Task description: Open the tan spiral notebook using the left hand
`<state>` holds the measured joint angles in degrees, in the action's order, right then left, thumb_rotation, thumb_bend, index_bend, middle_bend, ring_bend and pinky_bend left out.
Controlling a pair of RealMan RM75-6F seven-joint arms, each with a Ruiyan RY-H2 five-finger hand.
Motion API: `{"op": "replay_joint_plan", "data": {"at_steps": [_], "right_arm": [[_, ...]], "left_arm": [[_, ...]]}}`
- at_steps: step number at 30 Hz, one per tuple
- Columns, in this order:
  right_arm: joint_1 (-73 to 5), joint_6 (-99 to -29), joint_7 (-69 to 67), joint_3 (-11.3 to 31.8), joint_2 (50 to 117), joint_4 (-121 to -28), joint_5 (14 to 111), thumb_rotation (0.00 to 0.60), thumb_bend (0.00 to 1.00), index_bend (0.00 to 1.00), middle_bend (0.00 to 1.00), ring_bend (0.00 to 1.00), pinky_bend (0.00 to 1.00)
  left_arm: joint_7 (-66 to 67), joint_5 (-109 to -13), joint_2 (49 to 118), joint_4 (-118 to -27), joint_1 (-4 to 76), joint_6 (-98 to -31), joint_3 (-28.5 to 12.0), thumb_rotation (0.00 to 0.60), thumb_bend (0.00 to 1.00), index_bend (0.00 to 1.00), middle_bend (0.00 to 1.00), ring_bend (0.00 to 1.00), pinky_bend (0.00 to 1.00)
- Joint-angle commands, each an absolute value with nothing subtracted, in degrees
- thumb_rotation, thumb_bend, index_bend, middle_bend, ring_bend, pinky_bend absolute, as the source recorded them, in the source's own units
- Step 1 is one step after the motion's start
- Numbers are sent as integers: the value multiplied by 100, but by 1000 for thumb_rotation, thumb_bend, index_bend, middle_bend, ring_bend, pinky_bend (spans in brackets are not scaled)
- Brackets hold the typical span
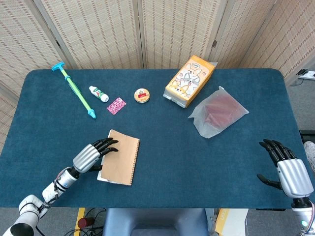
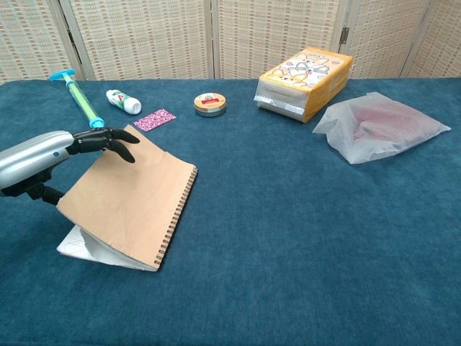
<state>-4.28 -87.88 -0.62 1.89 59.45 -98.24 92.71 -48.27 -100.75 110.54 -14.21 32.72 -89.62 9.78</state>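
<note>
The tan spiral notebook (image 1: pixel 123 158) lies at the table's front left, its wire spine on the right side. Its cover (image 2: pixel 133 198) is tilted up from the left edge, and white pages (image 2: pixel 81 245) show beneath it. My left hand (image 1: pixel 91 156) grips the cover's left edge, dark fingers on top and thumb underneath; the chest view shows this hand (image 2: pixel 42 156) at the far left. My right hand (image 1: pixel 288 168) hovers open at the table's front right corner, far from the notebook, and appears only in the head view.
Along the back left lie a blue-green syringe-like tool (image 1: pixel 76 91), a white tube (image 1: pixel 98 93), a pink patterned card (image 1: pixel 116 105) and a round tin (image 1: pixel 142 95). A yellow snack bag (image 1: pixel 189 81) and a translucent plastic bag (image 1: pixel 218 112) sit at the back right.
</note>
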Motion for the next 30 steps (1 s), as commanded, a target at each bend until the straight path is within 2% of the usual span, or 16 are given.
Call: {"op": "replay_joint_plan", "data": {"at_steps": [1, 8, 12, 26, 30], "right_arm": [[-407, -8821, -108, 181, 5951, -9788, 9285, 600, 122, 138, 164, 127, 217], [-342, -8922, -246, 157, 5964, -9672, 9321, 600, 122, 138, 164, 127, 217], [-331, -8955, -307, 153, 5969, -9624, 9355, 600, 122, 138, 164, 127, 217], [-356, -8997, -444, 139, 6034, -9492, 9498, 600, 122, 138, 164, 127, 217], [-345, -9027, -517, 133, 6057, -9426, 9512, 600, 123, 138, 164, 127, 217]], "left_arm": [[-4686, -10162, 10976, -1611, 3390, -9031, 1032, 600, 506, 358, 167, 132, 262], [-4316, -10263, 10820, -2100, 3480, -9122, 1082, 600, 600, 543, 167, 131, 262], [-4116, -10301, 10643, -2441, 3486, -9149, 1104, 600, 644, 600, 196, 132, 262], [-3083, -10320, 9683, -3583, 3338, -9454, 1006, 600, 675, 647, 236, 132, 262], [-2337, -10478, 9416, -4408, 3515, -9155, 1051, 600, 675, 638, 236, 132, 262]]}}
